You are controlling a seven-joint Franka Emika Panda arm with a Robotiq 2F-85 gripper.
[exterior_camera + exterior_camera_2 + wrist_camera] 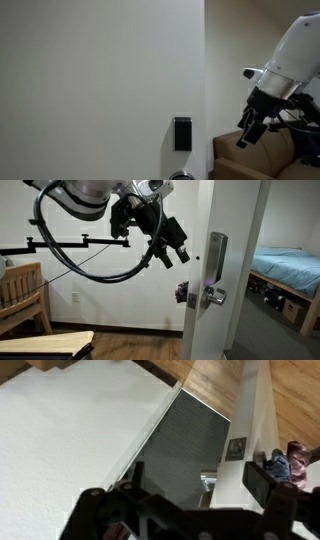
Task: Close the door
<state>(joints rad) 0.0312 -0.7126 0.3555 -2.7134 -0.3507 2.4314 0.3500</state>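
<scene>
The door is a large plain white panel (100, 80) with a black keypad lock (182, 133) and a silver lever handle (180, 176) at the bottom edge of an exterior view. Elsewhere it stands ajar, seen nearly edge-on (196, 240), with its lock plate (216, 258) and lever (212, 296). My gripper (250, 130) hangs open and empty just off the door's free edge, apart from it; it also shows beside the door face (176, 252). In the wrist view the door's free edge (250, 430) runs between my spread fingers (180, 500).
A bed with a blue cover (290, 265) lies in the room beyond the doorway. A wooden chair (20, 295) and a wooden tabletop (45, 345) stand on the arm's side. A brown couch (250, 160) sits below the gripper.
</scene>
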